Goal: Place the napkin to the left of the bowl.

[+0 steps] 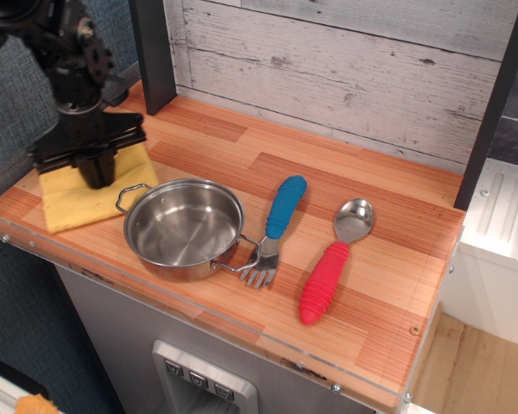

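The yellow napkin (pixel 67 205) lies on the wooden table (pixel 371 285) at its far left end, just left of the steel bowl (pixel 183 228), and reaches the table's left edge. My black gripper (pixel 96 178) points straight down onto the napkin's middle with its fingers pinched together on the cloth. The gripper hides the middle and back of the napkin. The bowl is empty, and its left loop handle is close to the napkin's right edge.
A fork with a blue handle (pixel 281 210) lies right of the bowl, its tines near the bowl's right handle. A spoon with a red handle (pixel 326 278) lies further right. A dark post (pixel 152 52) stands behind the gripper and a grey plank wall (pixel 345 69) runs along the back.
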### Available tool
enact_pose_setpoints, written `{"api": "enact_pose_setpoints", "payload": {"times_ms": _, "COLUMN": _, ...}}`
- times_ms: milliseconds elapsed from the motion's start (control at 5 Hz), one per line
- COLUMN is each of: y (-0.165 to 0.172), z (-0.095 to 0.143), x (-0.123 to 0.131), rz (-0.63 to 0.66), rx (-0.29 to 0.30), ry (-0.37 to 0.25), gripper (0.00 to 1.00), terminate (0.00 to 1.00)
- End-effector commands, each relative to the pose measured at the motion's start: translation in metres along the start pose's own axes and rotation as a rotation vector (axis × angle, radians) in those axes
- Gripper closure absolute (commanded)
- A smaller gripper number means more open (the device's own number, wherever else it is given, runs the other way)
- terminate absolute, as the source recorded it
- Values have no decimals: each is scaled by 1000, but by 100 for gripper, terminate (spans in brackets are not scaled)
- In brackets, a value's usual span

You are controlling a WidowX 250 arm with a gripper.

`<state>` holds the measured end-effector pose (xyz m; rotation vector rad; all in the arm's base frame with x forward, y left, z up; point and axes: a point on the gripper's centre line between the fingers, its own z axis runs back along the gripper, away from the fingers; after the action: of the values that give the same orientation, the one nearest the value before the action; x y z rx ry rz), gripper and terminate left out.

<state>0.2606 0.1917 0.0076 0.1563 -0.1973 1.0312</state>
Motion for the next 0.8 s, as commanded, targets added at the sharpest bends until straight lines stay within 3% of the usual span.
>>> {"api": "enact_pose_setpoints", "payload": {"times_ms": 0, "y": 21, "z": 1, "x": -11, "rz": 44, "rx": 24, "ry": 34, "gripper": 100, "terminate": 0}}
{"api": "enact_pose_setpoints", "payload": {"times_ms": 400, "y": 17, "z": 16, "x": 0, "rz": 77, "rx": 17, "ry": 41, "gripper": 100, "terminate": 0}}
{"api": "enact_pose_setpoints", "payload": {"times_ms": 600, "y": 15, "z": 28, "x": 5, "rz": 104, "rx": 2, "ry": 34, "gripper": 0, "terminate": 0}}
